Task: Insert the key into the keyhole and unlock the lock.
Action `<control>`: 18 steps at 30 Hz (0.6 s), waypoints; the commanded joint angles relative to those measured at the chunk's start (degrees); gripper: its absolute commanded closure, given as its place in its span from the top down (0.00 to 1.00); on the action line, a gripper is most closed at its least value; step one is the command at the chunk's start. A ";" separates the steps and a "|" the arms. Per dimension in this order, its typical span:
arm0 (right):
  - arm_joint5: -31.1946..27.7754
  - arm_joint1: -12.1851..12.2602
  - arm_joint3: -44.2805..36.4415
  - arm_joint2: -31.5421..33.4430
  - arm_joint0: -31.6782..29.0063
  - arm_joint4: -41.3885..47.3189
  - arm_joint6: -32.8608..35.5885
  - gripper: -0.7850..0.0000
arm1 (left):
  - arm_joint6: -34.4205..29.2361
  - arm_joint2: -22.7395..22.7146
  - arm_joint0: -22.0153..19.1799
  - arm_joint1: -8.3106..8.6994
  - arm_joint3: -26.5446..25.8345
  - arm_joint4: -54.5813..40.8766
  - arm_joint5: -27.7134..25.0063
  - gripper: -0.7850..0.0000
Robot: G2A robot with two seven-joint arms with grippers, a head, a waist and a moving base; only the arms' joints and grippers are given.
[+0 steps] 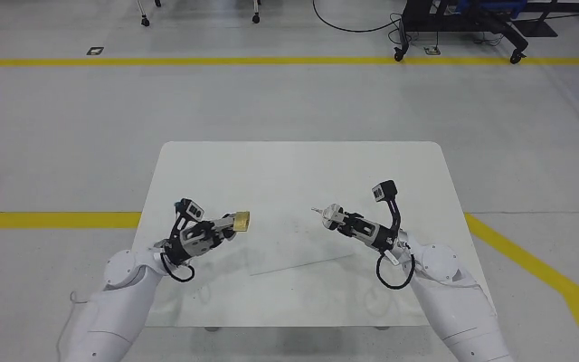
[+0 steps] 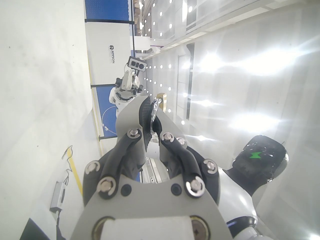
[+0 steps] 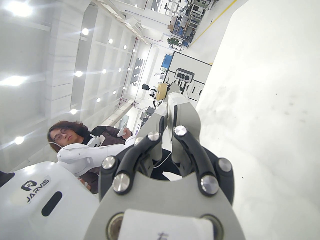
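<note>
- L end effector [image 1: 222,228] clamped on shackle [image 2: 155,104] of brass lock [image 1: 241,220], held above desk [image 1: 298,172] toward its left edge.
- R end effector [image 1: 333,215] pinched shut on key [image 1: 317,211], tip aimed at lock, well apart, approx. mid-desk.
- Lock: prob. dense, rigid, smooth. Gripped by shackle, so it may pivot when pushed.
- Key: thin, stiff, light, slippery. Best grip is flat on bow, blade left free.
</note>
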 commanded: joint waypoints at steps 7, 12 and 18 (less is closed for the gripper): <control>0.00 0.00 0.00 0.00 0.00 0.00 0.00 0.00 | 2.30 1.88 -0.33 -0.21 -0.53 4.03 -0.32 0.00; -0.12 0.01 -0.15 0.54 -0.31 0.48 -1.24 0.00 | 4.20 3.98 0.23 -0.64 -2.25 5.03 0.95 0.00; -3.10 -0.23 2.48 3.68 0.85 6.08 -7.35 0.00 | 3.00 10.92 -3.20 -4.26 -0.02 -13.59 6.38 0.00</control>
